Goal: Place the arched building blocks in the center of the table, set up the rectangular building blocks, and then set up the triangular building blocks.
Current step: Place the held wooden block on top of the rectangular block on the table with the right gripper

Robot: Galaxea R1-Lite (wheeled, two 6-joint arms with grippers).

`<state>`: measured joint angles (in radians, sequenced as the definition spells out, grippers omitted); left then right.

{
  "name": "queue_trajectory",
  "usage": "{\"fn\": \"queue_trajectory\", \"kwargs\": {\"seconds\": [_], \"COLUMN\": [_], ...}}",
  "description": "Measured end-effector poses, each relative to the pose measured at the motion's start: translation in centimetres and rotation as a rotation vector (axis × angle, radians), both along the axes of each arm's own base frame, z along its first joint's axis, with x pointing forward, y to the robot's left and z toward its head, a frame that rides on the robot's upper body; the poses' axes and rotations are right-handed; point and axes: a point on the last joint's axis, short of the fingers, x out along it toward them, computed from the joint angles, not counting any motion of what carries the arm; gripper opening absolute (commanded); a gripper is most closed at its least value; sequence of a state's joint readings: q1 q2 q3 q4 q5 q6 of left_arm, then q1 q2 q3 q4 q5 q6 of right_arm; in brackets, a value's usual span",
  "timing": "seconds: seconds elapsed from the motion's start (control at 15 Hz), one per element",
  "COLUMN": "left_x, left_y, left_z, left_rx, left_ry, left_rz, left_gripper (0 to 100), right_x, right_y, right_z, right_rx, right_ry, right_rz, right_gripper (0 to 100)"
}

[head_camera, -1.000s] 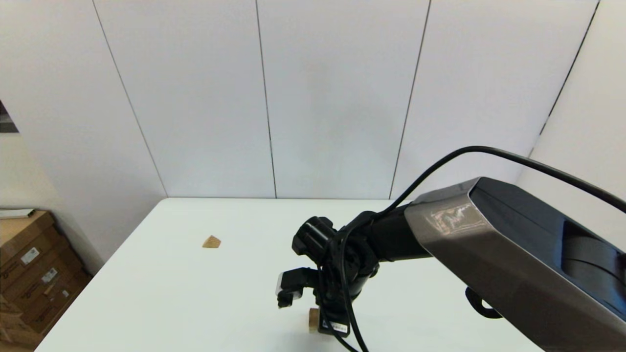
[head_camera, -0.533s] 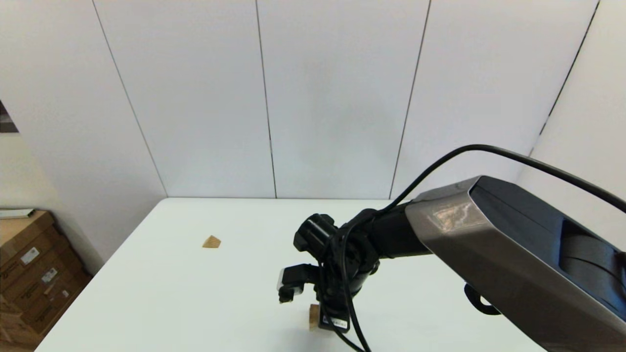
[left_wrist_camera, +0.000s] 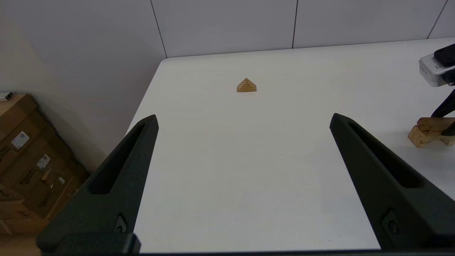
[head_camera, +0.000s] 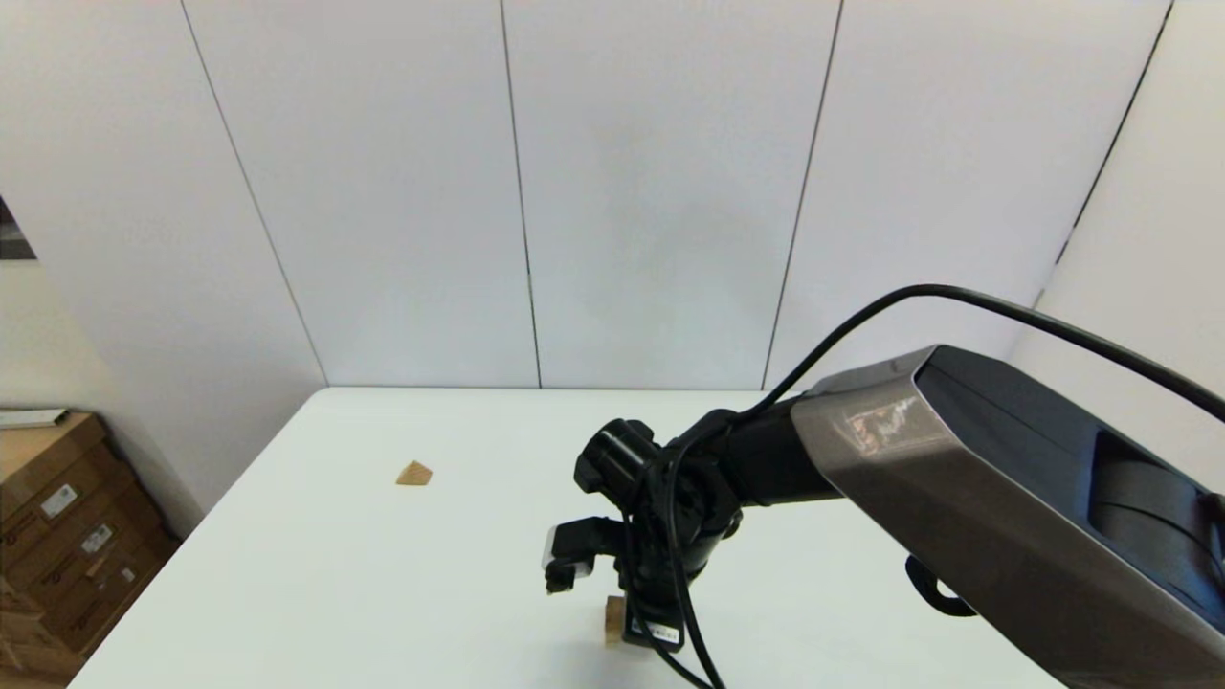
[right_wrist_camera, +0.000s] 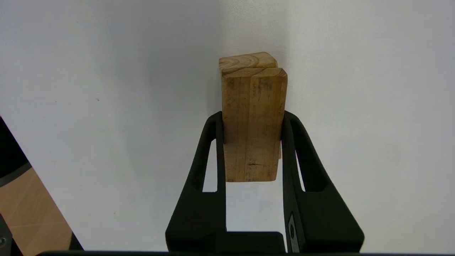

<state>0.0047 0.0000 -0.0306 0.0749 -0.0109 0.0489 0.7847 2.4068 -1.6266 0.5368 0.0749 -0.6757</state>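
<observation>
Right gripper (right_wrist_camera: 253, 135): closed on the slab (right_wrist_camera: 253, 124), held over the arch (right_wrist_camera: 247, 59), mid-table (head_camera: 383, 593).
Left gripper (left_wrist_camera: 243, 121): spread wide, nothing held.
Wedge (head_camera: 413, 473): lying far left, well apart.

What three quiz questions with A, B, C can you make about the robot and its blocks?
1. Where is the wedge? A) in a gripper B) on the table C) on the floor
2. What colour is the table? A) white B) green C) black
3. What does the right gripper hold? A) nothing B) the wedge C) the slab
Answers: 1 B, it lies alone, far from the open left gripper. 2 A, its top is plain white. 3 C, both fingers press the slab's sides.
</observation>
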Motion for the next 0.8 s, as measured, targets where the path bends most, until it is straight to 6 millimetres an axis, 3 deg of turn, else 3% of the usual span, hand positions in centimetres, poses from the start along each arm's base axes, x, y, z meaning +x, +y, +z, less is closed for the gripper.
{"fn": "queue_trajectory", "kwargs": {"seconds": [0.8], "left_x": [0.00], "left_y": [0.00], "left_z": [-0.01], "left_rx": [0.001], "left_ry": [0.000], "left_rz": [0.000], "left_gripper": [100], "right_x": [0.17], "right_y": [0.10], "right_z": [0.04], "right_rx": [0.004], "right_ry": [-0.004], "right_rz": [-0.005], "right_gripper": [0]}}
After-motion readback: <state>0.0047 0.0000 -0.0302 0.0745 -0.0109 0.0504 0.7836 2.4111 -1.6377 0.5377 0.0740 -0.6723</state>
